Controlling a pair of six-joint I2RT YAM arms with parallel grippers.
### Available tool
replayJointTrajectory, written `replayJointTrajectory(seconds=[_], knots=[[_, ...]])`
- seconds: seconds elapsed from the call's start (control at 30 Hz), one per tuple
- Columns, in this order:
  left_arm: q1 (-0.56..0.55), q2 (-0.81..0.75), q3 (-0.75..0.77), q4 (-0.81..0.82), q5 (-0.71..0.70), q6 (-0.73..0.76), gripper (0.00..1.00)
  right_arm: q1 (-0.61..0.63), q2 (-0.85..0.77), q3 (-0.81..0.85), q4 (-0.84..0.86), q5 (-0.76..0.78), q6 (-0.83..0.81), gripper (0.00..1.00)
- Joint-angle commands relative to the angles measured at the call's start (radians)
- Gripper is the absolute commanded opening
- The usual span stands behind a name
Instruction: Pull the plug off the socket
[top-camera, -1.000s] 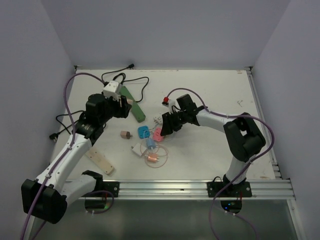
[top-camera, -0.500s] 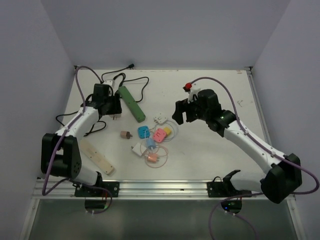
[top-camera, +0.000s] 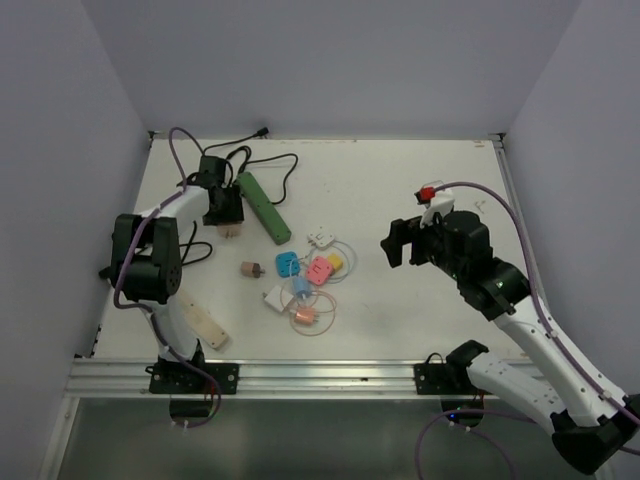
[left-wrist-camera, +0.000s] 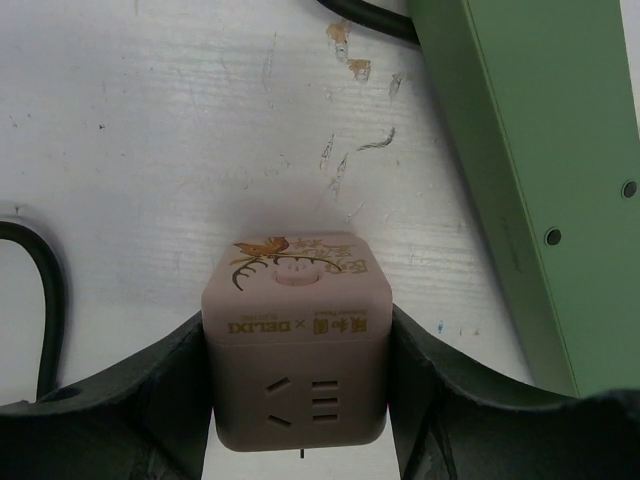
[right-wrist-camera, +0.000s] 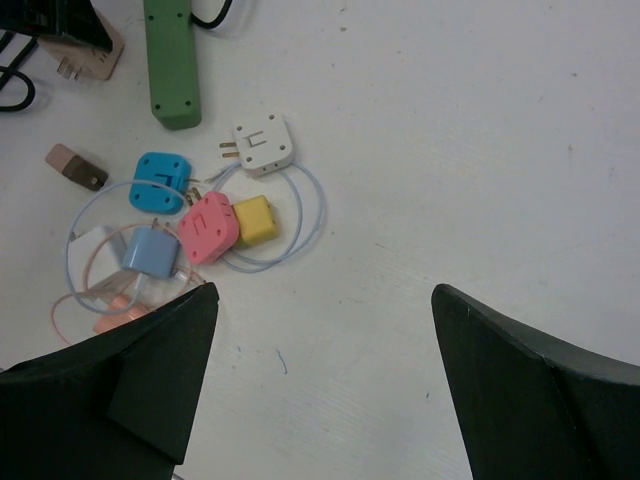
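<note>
White bench (top-camera: 400, 180), plain grey walls. Landmark: green power strip (top-camera: 264, 207).

Left fingers (left-wrist-camera: 150, 400) pinch the beige cube socket (left-wrist-camera: 296, 340) by two opposite sides. It sits just left of the strip, not touching it. No plug in the faces I can see. Can't tell if the cube rests on the bench or is lifted.

White plug (right-wrist-camera: 262, 143) lies free on the bench just right of the strip's near end, beside the pile of coloured adapters (right-wrist-camera: 207, 226).

Right fingers (right-wrist-camera: 130, 390) are spread wide and empty, hovering well right of the strip.

My read: plug and socket are apart, so the pull looks done and we're at release/retreat. Next I'd spread the left fingers and lift straight up, clear of the black cable (left-wrist-camera: 47, 300).
</note>
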Motion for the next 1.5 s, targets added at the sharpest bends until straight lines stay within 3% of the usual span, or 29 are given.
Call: replayJointTrajectory(seconds=[0.0, 0.1, 0.33, 0.37, 0.4, 0.53, 0.57, 0.73, 0.87, 1.1, 1.3, 1.47], knots=[[0.003, 0.014, 0.034, -0.029, -0.017, -0.01, 0.51, -0.003, -0.051, 0.002, -0.073, 0.08, -0.005, 0.93], [0.003, -0.017, 0.026, -0.039, 0.002, -0.019, 0.64, -0.003, -0.087, 0.008, -0.081, 0.103, -0.002, 0.95], [0.003, -0.234, 0.015, -0.088, -0.006, -0.053, 0.74, -0.003, -0.156, 0.045, -0.114, 0.256, 0.051, 0.99], [0.003, -0.326, -0.001, -0.085, -0.015, -0.059, 0.74, -0.003, -0.163, 0.051, -0.124, 0.313, 0.051, 0.99], [0.003, -0.377, -0.012, -0.077, -0.027, -0.065, 0.83, -0.003, -0.173, 0.067, -0.145, 0.345, 0.052, 0.99], [0.003, -0.621, -0.037, -0.069, -0.073, -0.075, 0.87, -0.005, -0.189, 0.111, -0.2, 0.477, 0.04, 0.99], [0.003, -0.712, -0.035, -0.078, -0.089, -0.073, 0.98, -0.003, -0.19, 0.119, -0.215, 0.508, 0.034, 0.99], [0.003, -1.042, -0.043, -0.106, -0.164, -0.071, 1.0, -0.003, -0.259, 0.157, -0.228, 0.58, 0.006, 0.99], [0.003, -1.254, -0.078, -0.112, -0.221, -0.042, 1.0, -0.003, -0.369, 0.104, -0.092, 0.58, -0.06, 0.99], [-0.017, -1.423, -0.138, -0.19, -0.444, -0.027, 1.0, -0.003, -0.555, -0.085, 0.054, 0.669, -0.087, 0.99], [-0.04, -1.535, -0.258, -0.151, -0.544, -0.025, 1.0, -0.005, -0.688, -0.246, 0.169, 0.684, -0.158, 0.99], [-0.049, -1.589, -0.373, -0.108, -0.566, -0.062, 1.0, -0.003, -0.701, -0.258, 0.18, 0.669, -0.17, 0.99]])
